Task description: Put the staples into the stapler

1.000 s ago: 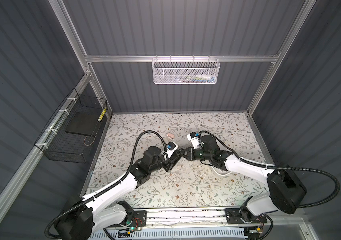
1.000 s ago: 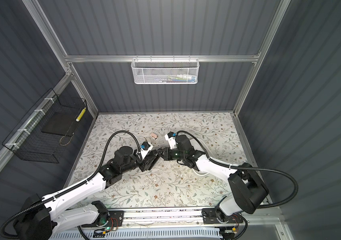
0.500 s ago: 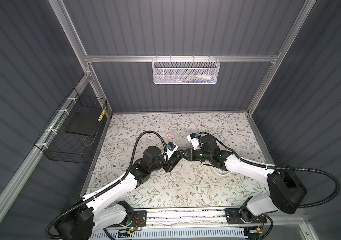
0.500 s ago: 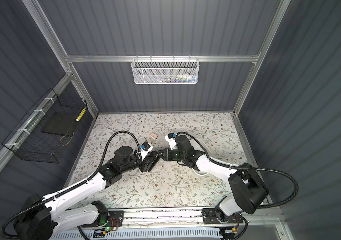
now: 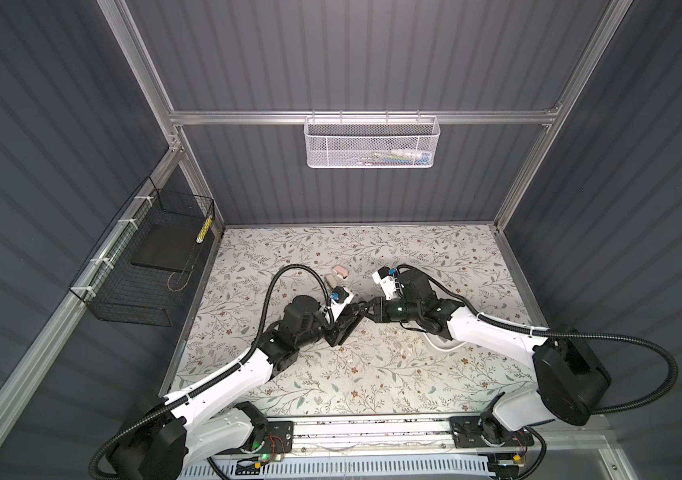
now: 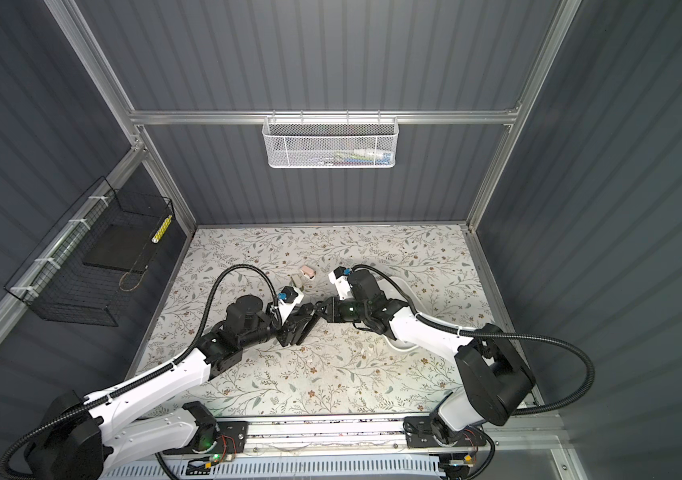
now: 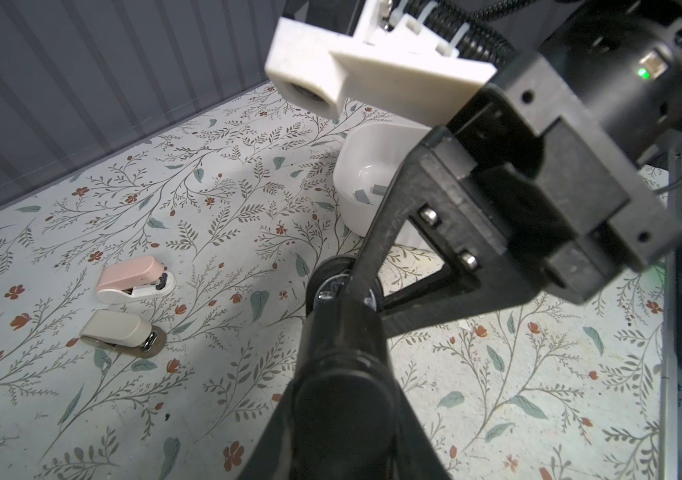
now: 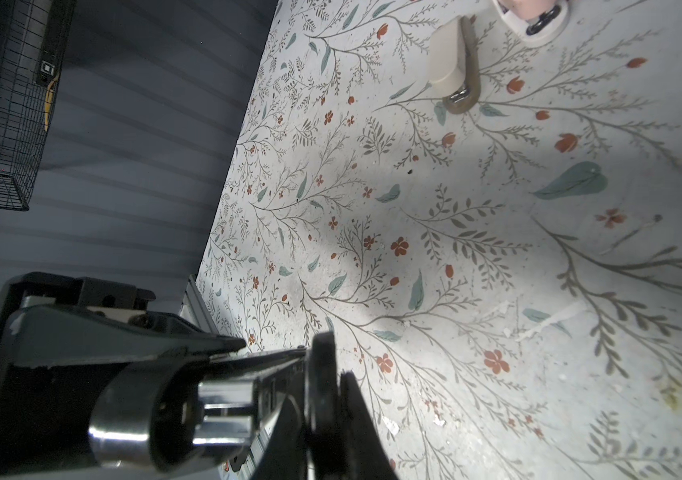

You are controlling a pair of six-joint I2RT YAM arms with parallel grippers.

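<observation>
Stapler (image 8: 227,392) in left hand (image 5: 342,329), right hand (image 5: 367,309) closed at its tip

White arm links (image 5: 493,332), black joints (image 5: 567,374), corrugated black cables (image 5: 293,267).

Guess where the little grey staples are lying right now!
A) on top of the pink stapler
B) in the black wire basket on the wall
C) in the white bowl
C: the left wrist view shows the grey staples lying on the bottom of the white bowl.
</observation>
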